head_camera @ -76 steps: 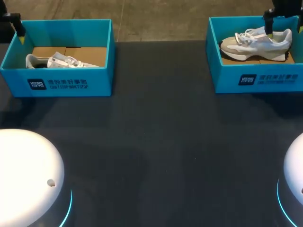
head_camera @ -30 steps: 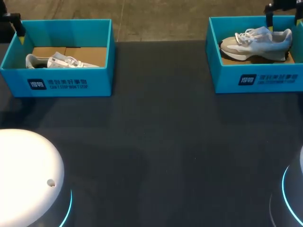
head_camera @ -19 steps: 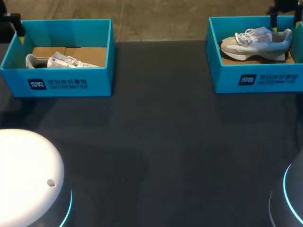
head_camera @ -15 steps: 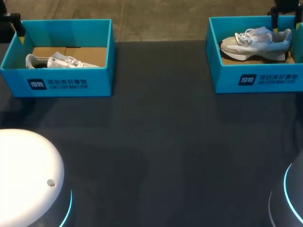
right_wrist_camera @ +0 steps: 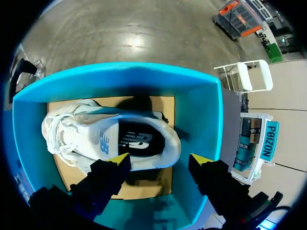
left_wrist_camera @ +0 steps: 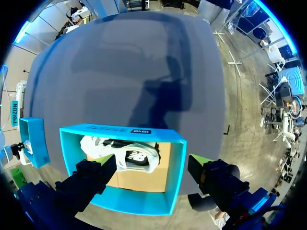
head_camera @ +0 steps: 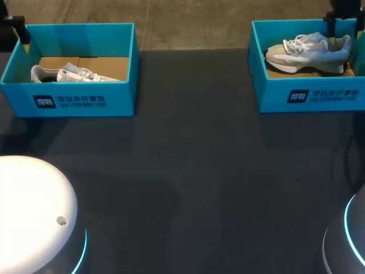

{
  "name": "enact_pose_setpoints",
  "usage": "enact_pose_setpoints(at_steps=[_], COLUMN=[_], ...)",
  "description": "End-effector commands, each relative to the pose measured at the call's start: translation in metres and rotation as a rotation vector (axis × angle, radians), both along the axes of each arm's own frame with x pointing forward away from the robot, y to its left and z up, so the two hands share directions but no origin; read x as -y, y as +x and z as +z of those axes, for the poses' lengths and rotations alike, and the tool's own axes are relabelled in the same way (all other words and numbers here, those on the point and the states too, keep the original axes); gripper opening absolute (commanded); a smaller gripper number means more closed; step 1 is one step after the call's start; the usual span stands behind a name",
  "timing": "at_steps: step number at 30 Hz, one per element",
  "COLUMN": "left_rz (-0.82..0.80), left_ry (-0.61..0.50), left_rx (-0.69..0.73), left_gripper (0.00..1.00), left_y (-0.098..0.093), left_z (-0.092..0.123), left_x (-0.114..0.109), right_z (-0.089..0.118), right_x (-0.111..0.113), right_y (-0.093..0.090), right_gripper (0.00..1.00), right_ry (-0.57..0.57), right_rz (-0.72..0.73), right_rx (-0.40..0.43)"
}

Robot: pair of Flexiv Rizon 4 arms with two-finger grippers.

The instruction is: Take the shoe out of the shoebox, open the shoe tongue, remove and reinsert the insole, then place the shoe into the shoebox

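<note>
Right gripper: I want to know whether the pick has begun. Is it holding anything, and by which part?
Nothing is held. The right gripper hangs open over the heel end of the shoe in its shoebox.

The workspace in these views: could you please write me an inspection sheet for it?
Surface: dark grey table.
Job's things: left teal cardboard shoebox holds a white sneaker; right teal cardboard shoebox holds a beige-and-white sneaker.
Clutter: nothing seen.
Grippers: left gripper open above the left shoebox; right gripper open above the heel end of the beige-and-white sneaker.
Cables: a black cable along each gripper.
Surroundings: white domed arm bases at the near corners.
</note>
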State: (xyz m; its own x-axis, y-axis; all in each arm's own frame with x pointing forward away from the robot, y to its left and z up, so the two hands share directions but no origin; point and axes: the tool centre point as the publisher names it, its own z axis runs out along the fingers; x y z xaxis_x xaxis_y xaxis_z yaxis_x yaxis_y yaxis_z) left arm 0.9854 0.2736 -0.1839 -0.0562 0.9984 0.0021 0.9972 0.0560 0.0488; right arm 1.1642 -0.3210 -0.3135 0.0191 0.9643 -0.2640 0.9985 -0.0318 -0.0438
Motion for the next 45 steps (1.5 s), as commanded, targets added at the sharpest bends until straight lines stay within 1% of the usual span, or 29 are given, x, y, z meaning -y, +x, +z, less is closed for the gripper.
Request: enact_pose_setpoints(at_steps=[1,3,4,6,10,14,17,21,27,29,30,34,40,42,44,45], left_rz=[0.000,0.000,0.000,0.000,0.000,0.000,0.000,0.000,0.000,0.000,0.000,0.000,0.000,0.000,0.000,0.000], left_ry=[0.002,0.002,0.002,0.002,0.002,0.002,0.002,0.002,0.002,0.002,0.002,0.002,0.002,0.002,0.002,0.002], left_rx=[0.002,0.002,0.002,0.002,0.002,0.002,0.002,0.002,0.002,0.002,0.002,0.002,0.002,0.002,0.002,0.002], left_gripper=[1.00,1.00,1.00,1.00,1.00,1.00,1.00,1.00,1.00,1.00,1.00,1.00,1.00,1.00,1.00,1.00], left_y=[-0.001,-0.001,-0.001,-0.001,-0.001,-0.001,-0.001,-0.001,-0.001,-0.001,-0.001,-0.001,-0.001,-0.001,-0.001,-0.001], left_z=[0.000,0.000,0.000,0.000,0.000,0.000,0.000,0.000,0.000,0.000,0.000,0.000,0.000,0.000,0.000,0.000], left_x=[0.000,0.000,0.000,0.000,0.000,0.000,0.000,0.000,0.000,0.000,0.000,0.000,0.000,0.000,0.000,0.000], right_z=[-0.008,-0.010,-0.012,-0.015,-0.019,-0.022,-0.024,-0.027,-0.032,-0.035,-0.037,-0.042,-0.047,-0.049,-0.051,-0.053], right_x=[0.004,0.005,0.006,0.008,0.010,0.012,0.014,0.017,0.022,0.022,0.023,0.025,0.027,0.026,0.025,0.025], right_y=[0.012,0.014,0.015,0.016,0.018,0.019,0.019,0.019,0.019,0.018,0.018,0.018,0.019,0.020,0.020,0.020], right_gripper=[0.83,0.82,0.79,0.75,0.71,0.59,0.60,0.64,0.62,0.64,0.68,0.71,0.64,0.58,0.56,0.57], right_ry=[0.007,0.008,0.007,0.008,0.012,0.034,0.036,0.040,0.051,0.053,0.056,0.064,0.066,0.067,0.068,0.066], right_rz=[-0.010,-0.011,-0.011,-0.013,-0.012,-0.011,-0.010,-0.013,-0.018,-0.017,-0.018,-0.019,-0.020,-0.019,-0.016,-0.014], right_rx=[-0.042,-0.043,-0.045,-0.049,-0.060,-0.070,-0.072,-0.076,-0.080,-0.085,-0.090,-0.093,-0.099,-0.100,-0.102,-0.104])
